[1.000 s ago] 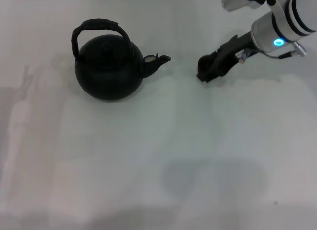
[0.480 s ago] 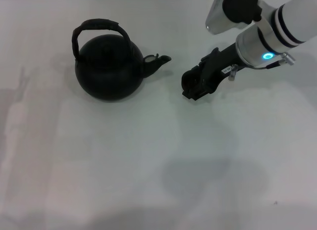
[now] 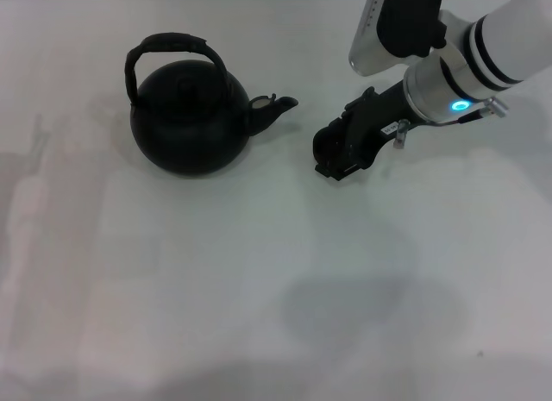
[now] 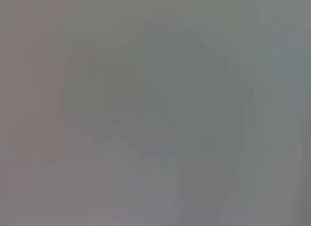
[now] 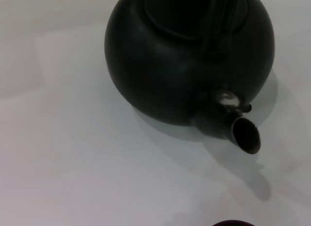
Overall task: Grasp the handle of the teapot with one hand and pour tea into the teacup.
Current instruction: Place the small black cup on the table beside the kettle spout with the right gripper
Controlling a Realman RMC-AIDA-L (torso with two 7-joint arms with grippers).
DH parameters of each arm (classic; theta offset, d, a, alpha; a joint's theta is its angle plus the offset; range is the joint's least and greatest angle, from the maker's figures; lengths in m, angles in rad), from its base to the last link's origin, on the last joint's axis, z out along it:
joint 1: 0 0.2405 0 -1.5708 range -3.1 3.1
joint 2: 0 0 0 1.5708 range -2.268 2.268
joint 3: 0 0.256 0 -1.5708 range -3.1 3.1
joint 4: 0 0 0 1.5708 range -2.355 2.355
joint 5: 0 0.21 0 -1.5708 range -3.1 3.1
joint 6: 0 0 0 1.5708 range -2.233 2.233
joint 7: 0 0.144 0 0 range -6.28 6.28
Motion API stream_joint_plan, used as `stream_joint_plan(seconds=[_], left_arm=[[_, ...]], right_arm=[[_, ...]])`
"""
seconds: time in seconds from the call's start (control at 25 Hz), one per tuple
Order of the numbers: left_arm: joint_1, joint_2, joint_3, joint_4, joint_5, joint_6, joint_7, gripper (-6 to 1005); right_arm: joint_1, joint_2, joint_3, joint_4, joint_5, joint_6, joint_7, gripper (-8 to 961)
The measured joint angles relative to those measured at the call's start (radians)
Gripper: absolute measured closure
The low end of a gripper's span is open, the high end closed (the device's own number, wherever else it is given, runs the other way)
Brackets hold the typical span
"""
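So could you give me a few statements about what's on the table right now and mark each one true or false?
1. The teapot stands upright on the table. True.
2. Its spout points toward the right tool. True.
3. The right tool is gripping the handle. False: it is off to the spout side, apart from the pot.
4. The pot's lid is lying on the table. False: the pot is closed on top.
5. The left arm is reaching for the pot. False: no left arm appears in the head view.
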Motion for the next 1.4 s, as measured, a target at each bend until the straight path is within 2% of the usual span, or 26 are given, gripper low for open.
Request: stream_joint_plan(seconds=[0.32, 1.4], left_arm=[[-0.004, 0.000, -0.001, 0.001, -0.001, 0.006, 0.000, 151], [-0.005, 0.000, 0.002, 0.002, 0.000, 0.050, 0.000, 152]], right_arm=[[-0.037, 0.006, 0.001, -0.022, -0.001, 0.006, -0.004, 156], [-0.054, 0.019, 0.005, -0.026, -0.001, 0.011, -0.055, 122]])
